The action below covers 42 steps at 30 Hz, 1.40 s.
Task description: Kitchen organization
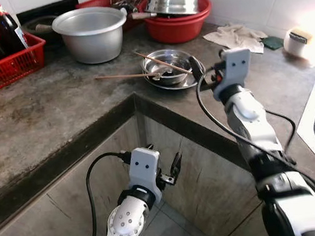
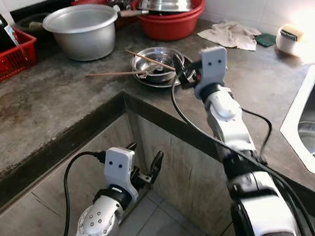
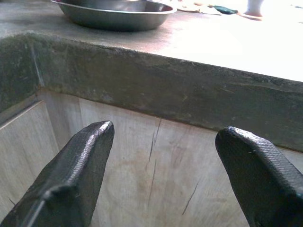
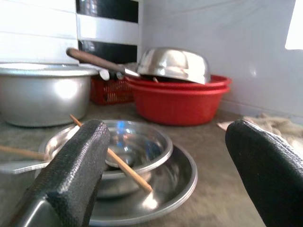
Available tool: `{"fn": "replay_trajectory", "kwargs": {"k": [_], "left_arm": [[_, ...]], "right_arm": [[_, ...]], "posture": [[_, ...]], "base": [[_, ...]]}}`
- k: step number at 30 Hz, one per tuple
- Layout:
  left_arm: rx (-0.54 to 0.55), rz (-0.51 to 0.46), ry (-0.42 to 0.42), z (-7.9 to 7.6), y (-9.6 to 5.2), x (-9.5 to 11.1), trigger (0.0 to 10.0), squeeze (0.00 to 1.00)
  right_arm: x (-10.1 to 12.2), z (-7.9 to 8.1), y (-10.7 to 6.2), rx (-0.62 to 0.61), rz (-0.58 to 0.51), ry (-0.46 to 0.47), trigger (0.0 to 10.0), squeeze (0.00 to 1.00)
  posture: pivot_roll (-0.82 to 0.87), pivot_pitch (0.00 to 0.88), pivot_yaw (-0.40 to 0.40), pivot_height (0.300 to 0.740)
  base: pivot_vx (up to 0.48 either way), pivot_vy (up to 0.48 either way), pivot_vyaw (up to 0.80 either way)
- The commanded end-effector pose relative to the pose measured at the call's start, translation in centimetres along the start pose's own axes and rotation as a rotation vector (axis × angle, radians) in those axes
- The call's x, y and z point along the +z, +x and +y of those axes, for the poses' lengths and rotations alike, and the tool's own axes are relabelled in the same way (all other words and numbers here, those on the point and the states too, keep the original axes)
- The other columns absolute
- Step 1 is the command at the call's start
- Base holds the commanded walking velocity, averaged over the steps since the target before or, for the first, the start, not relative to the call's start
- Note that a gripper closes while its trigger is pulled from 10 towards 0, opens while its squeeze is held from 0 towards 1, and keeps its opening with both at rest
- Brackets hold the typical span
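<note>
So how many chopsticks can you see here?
2. One chopstick leans across the steel bowl; the other chopstick rests with one end on it and sticks out to the left. More may be hidden.

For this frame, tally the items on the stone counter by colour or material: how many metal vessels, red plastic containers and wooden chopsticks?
Metal vessels: 4 (large grey pot, upturned steel bowl, small steel bowl, shallow steel plate under it)
Red plastic containers: 3 (round red basin, red crate holding bottles, red basket at the back)
Wooden chopsticks: 2 ()
Total: 9
</note>
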State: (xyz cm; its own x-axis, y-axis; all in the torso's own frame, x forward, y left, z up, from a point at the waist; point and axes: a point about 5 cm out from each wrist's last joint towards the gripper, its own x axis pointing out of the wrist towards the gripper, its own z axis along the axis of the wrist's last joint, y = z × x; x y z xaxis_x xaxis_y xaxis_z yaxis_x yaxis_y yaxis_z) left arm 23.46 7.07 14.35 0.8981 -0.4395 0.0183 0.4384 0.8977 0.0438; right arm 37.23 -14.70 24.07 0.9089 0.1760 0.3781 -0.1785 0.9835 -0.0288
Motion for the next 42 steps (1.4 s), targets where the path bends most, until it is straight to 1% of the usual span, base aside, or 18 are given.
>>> {"fn": "replay_trajectory", "kwargs": {"k": [1, 2, 7, 12, 13, 18, 19, 21, 22, 24, 27, 28, 30, 32, 35, 39, 40, 42], "left_arm": [[0.000, -0.004, -0.001, -0.1, 0.1, -0.1, 10.0, 0.00], [0.003, -0.004, 0.004, -0.1, 0.1, -0.1, 10.0, 0.00], [-0.001, -0.003, -0.002, -0.1, 0.3, -0.2, 10.0, 0.00], [0.020, -0.009, -0.026, 0.2, 0.5, -0.1, 10.0, 0.00], [0.022, -0.004, -0.028, 0.3, 0.6, -0.2, 10.0, 0.00], [0.027, -0.001, -0.026, 0.3, 0.6, -0.2, 10.0, 0.00], [0.027, 0.000, -0.026, 0.3, 0.6, -0.3, 10.0, 0.00], [0.018, 0.007, -0.029, 0.2, 0.6, -0.4, 10.0, 0.00], [0.018, 0.007, -0.029, 0.2, 0.6, -0.4, 10.0, 0.00], [0.010, 0.009, -0.033, 0.1, 0.6, -0.4, 10.0, 0.00], [-0.021, 0.013, -0.046, -0.1, 0.3, -0.5, 10.0, 0.00], [-0.021, 0.013, -0.046, -0.1, 0.3, -0.5, 10.0, 0.00], [-0.065, 0.031, -0.043, -0.5, 0.1, -0.7, 10.0, 0.00], [-0.092, 0.035, -0.054, -0.8, -0.1, -0.7, 10.0, 0.00], [-0.102, 0.037, -0.060, -0.9, -0.2, -0.8, 10.0, 0.00], [-0.124, 0.034, -0.061, -1.2, -0.2, -0.8, 10.0, 0.00], [-0.124, 0.034, -0.061, -1.2, -0.2, -0.8, 10.0, 0.00], [-0.127, 0.032, -0.064, -1.2, -0.2, -0.9, 10.0, 0.00]], "right_arm": [[1.4, 0.3, 0.0, 0.018, -0.045, 0.012, 10.0, 0.00], [1.5, 0.3, -0.4, 0.018, -0.048, 0.023, 10.0, 0.00], [1.7, 0.3, -1.0, 0.017, -0.037, 0.026, 10.0, 0.00], [1.9, 0.3, -1.2, 0.035, -0.024, 0.040, 10.0, 0.00], [1.9, 0.4, -1.2, 0.070, -0.019, 0.064, 10.0, 0.00], [2.1, 0.3, -1.0, 0.123, -0.011, 0.109, 10.0, 0.00], [2.1, 0.3, -1.0, 0.129, -0.011, 0.118, 10.0, 0.00], [2.4, -0.5, -1.0, 0.163, -0.017, 0.189, 10.0, 0.00], [2.4, -0.5, -1.0, 0.163, -0.017, 0.189, 10.0, 0.00], [2.1, -0.9, -1.1, 0.222, 0.014, 0.233, 10.0, 0.00], [1.7, -1.4, -1.3, 0.289, 0.058, 0.251, 10.0, 0.00], [1.7, -1.4, -1.3, 0.289, 0.058, 0.251, 10.0, 0.00], [1.3, -1.7, -1.5, 0.347, 0.100, 0.259, 10.0, 0.00], [0.9, -1.8, -1.8, 0.395, 0.122, 0.243, 10.0, 0.00], [-0.1, -2.3, -1.8, 0.420, 0.175, 0.238, 10.0, 0.00], [-0.7, -2.1, -2.0, 0.497, 0.216, 0.253, 10.0, 0.00], [-0.7, -2.1, -2.0, 0.497, 0.216, 0.253, 10.0, 0.00], [-1.1, -1.9, -2.1, 0.560, 0.244, 0.241, 10.0, 0.00]], "posture": [[0.08, 0.116, -0.080, 0.740], [0.07, 0.112, -0.078, 0.740], [0.07, 0.107, -0.077, 0.740], [0.07, 0.105, -0.079, 0.740], [0.08, 0.102, -0.084, 0.740], [0.08, 0.098, -0.086, 0.740], [0.08, 0.098, -0.086, 0.740], [0.08, 0.097, -0.085, 0.740], [0.08, 0.097, -0.085, 0.740], [0.08, 0.097, -0.085, 0.740], [0.08, 0.094, -0.081, 0.740], [0.08, 0.094, -0.081, 0.740], [0.08, 0.094, -0.080, 0.740], [0.08, 0.091, -0.078, 0.740], [0.09, 0.090, -0.081, 0.740], [0.09, 0.089, -0.085, 0.740], [0.09, 0.089, -0.085, 0.740], [0.09, 0.087, -0.083, 0.740]], "base": [[0.398, -0.266, 0.00], [0.401, -0.259, 0.00], [0.409, -0.155, 0.00], [0.346, 0.000, 0.00], [0.000, 0.000, 0.00], [0.000, 0.000, 0.00], [0.000, 0.000, 0.00], [0.000, 0.000, 0.00], [0.000, 0.000, 0.00], [0.000, 0.000, 0.00], [0.000, 0.000, 0.00], [0.000, 0.000, 0.00], [0.000, 0.000, 0.00], [0.000, 0.000, 0.00], [0.000, 0.000, 0.00], [0.000, 0.000, 0.00], [0.000, 0.000, 0.00], [0.000, 0.000, 0.00]]}}
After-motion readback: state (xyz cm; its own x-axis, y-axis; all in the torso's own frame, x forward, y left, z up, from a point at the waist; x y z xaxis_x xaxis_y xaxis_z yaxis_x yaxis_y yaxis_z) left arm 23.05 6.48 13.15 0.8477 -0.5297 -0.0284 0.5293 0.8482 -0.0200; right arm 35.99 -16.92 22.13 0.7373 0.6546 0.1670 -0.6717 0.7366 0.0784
